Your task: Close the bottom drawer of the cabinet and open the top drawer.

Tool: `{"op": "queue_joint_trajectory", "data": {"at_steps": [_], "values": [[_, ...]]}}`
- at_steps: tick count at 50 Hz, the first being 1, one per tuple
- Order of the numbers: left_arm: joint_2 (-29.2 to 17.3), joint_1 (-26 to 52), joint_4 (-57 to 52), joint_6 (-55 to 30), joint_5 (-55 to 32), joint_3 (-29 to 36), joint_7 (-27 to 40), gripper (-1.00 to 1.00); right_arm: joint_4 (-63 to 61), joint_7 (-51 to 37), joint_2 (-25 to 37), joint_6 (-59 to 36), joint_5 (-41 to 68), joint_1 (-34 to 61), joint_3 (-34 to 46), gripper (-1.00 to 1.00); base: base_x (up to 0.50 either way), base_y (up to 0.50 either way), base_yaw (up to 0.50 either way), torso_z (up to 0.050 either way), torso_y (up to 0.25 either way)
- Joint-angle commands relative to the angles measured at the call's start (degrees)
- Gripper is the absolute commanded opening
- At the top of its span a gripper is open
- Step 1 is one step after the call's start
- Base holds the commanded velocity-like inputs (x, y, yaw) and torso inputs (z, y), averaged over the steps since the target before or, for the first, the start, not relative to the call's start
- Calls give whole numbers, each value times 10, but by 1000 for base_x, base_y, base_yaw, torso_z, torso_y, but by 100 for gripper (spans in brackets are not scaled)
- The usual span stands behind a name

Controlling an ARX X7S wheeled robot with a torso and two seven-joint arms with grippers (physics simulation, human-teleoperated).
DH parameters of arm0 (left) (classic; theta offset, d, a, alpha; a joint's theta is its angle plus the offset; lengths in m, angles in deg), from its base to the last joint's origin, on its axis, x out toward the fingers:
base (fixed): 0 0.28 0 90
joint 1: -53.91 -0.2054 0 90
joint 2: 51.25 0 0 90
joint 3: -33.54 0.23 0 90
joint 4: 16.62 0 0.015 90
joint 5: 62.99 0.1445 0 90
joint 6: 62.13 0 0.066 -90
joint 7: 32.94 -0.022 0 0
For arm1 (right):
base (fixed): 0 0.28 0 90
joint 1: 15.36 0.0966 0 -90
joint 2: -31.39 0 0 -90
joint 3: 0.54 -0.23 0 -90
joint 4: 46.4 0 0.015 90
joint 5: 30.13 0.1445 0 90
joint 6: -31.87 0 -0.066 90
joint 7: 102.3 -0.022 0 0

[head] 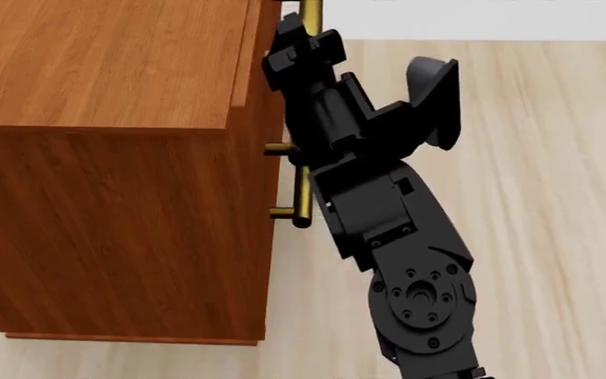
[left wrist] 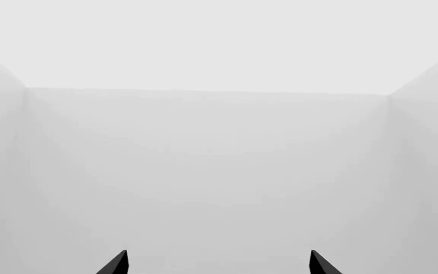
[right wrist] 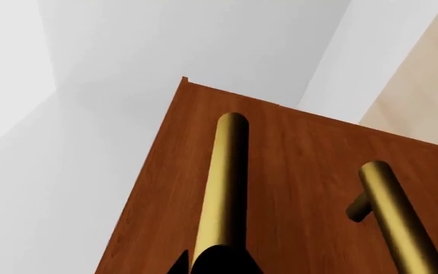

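Cabinet (head: 103,197) stands on floor, fronts facing right in head view. Right gripper (head: 301,35) at brass handle (right wrist: 223,182); jaws' state cannot tell. Left gripper (left wrist: 219,264) jaws apart, empty. Which drawer: top. Progress: indeterminate.

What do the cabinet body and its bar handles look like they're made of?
The cabinet looks like reddish-brown wood or wood veneer, with visible grain streaks and a smooth, low-sheen finish. The bar handles look like brass or brass-coloured metal: golden, smooth cylinders with soft shading. These are renders, so only the look can be judged.
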Motion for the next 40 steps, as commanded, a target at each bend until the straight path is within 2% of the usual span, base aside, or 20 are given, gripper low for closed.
{"op": "queue_joint_trajectory", "data": {"at_steps": [1, 40], "values": [[-2, 6, -5, -6, -7, 0, 5, 100, -45, -6, 6, 17, 21, -1, 7, -100, 0, 0, -2, 0, 0], [-4, 17, -6, -7, -15, 5, 12, 100, -154, -61, 46, 86, 46, -23, -38, -100, -10, 0, -4, 1, 6]]}}
